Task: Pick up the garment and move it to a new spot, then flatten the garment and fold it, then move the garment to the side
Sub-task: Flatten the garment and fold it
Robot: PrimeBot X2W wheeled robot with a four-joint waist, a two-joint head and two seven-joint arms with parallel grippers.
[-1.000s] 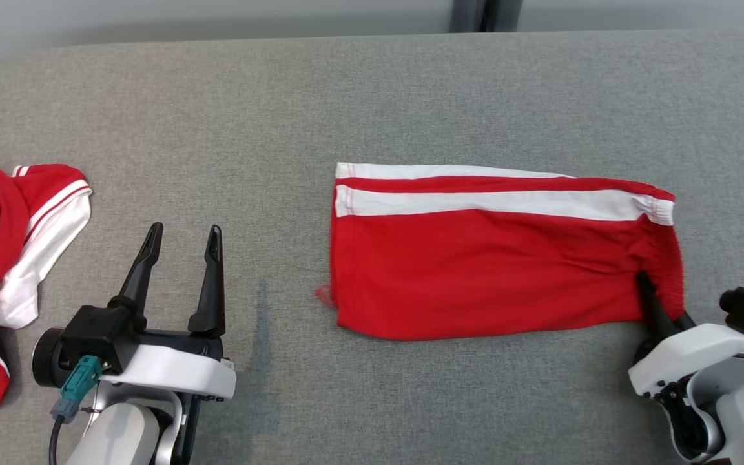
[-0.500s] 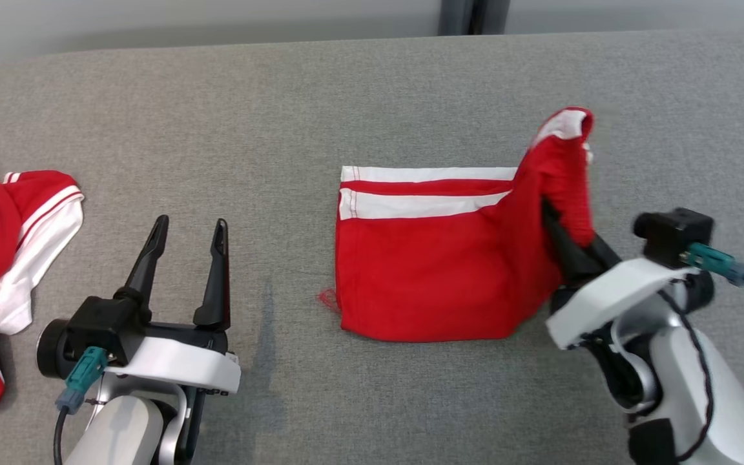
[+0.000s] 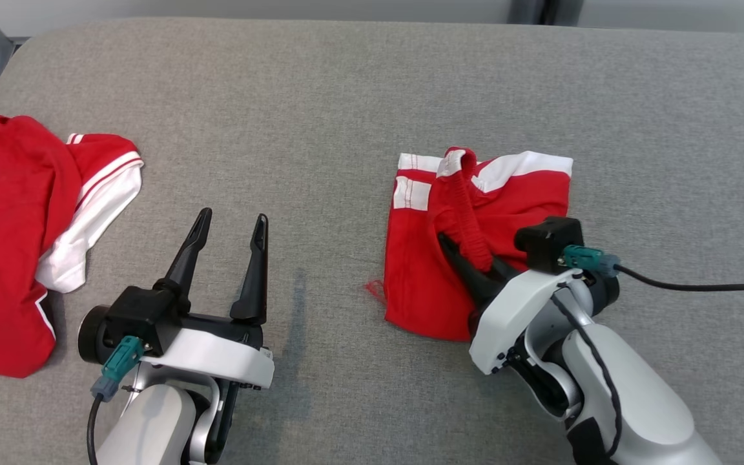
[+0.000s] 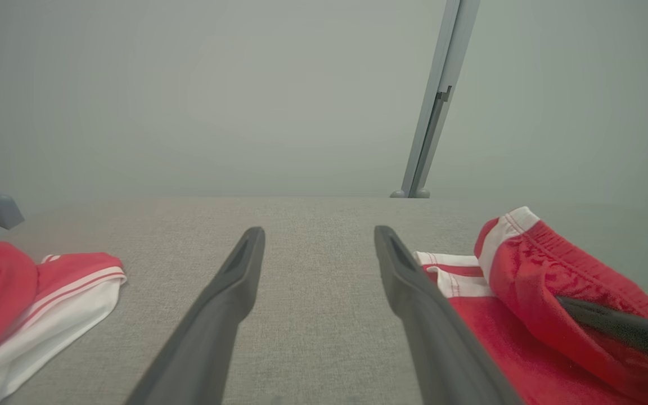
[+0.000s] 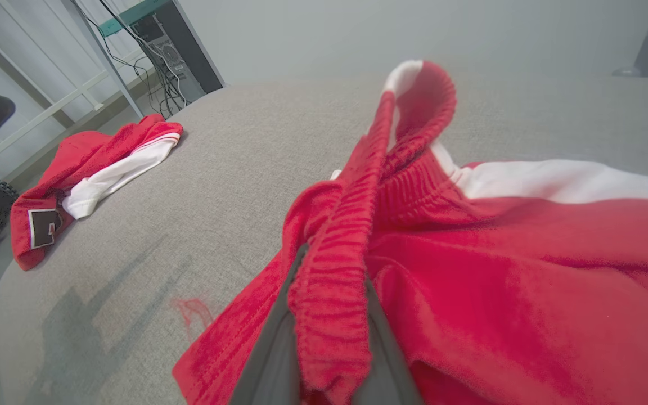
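The garment is a pair of red shorts (image 3: 430, 290) with white side stripes, lying right of centre on the grey table (image 3: 320, 97). Its elastic waistband (image 3: 465, 213) is doubled back over the leg half, partly raised. My right gripper (image 3: 459, 248) is shut on that waistband; in the right wrist view the ribbed band (image 5: 329, 315) runs between the two dark fingers (image 5: 276, 354). The left gripper (image 3: 233, 215) hovers open and empty to the left of the shorts, apart from them. In the left wrist view the shorts (image 4: 504, 349) lie beside the right finger (image 4: 414, 281).
A second red and white garment (image 3: 17, 239) lies crumpled at the table's left edge, also visible as the crumpled garment (image 5: 93, 169) in the right wrist view. A metal post (image 4: 433, 112) stands beyond the far edge. Shelving and cables (image 5: 149, 50) are off the table's left end.
My right gripper has carried the waistband up and leftward over the shorts, halving their length. The head camera has shifted. The left gripper stays open.
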